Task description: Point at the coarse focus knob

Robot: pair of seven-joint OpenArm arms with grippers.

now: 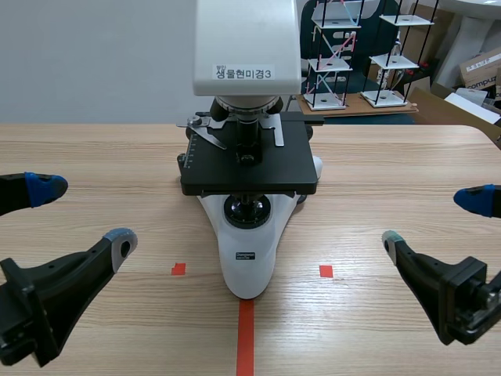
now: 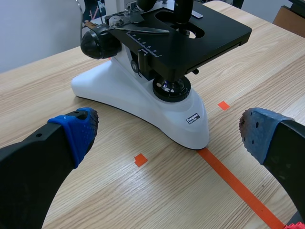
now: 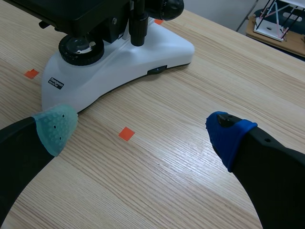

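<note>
The left claw and right claw are wide open, holding nothing. The coarse focus knob sits on the side of the microscope. A claw coming in too fast could bump it.

The coarse focus knob is a large, round, black dial. It sticks out sideways from the white microscope, just below the rear corner of its black stage, raised off the table.
</note>
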